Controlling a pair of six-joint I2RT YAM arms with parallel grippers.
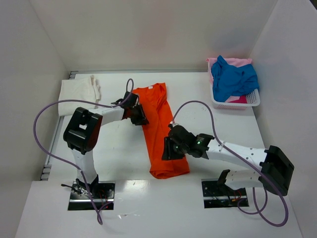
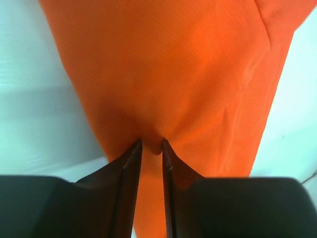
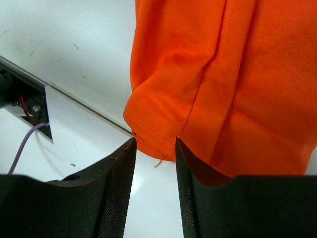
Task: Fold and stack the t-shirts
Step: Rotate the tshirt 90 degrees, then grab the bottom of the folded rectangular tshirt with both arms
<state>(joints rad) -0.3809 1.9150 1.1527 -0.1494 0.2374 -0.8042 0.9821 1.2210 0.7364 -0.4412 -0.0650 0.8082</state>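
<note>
L end effector point(image 2: 150, 148): fingers all but closed, clenched on a pucker of the orange tee point(image 2: 168, 74), at its left edge in the far half. R end effector point(image 3: 153, 151): jaws parted, with the tips hovering over the middle of the tee's near half. We see no cloth nipped there, so we read it as released.

Outward from there, the orange tee lies mid-bench point(image 1: 124, 158) as a long narrow strip running far to near, and it looks already folded lengthwise.

Step in hand, as we judge it: folding the orange tee, w/ the lengthwise fold done and the crosswise fold not yet made. The next move calls for R to close on a hem corner. Both arms then carry one end over the other, evenly and w/o dragging the strip askew. After that it goes to the stack, prob. on the cream-white tee point(image 1: 74, 96), which lies folded at the far left.

Count:
- Tees: 4 in all, i.e. 1 orange, 1 cream-white, 1 blue tee point(image 1: 233, 79) and 1 pink tee point(image 1: 237, 62).
- Basket: 1 point(image 1: 237, 105), at the far right, holding the blue and pink tees bunched and unfolded.
- Arms: 2.
</note>
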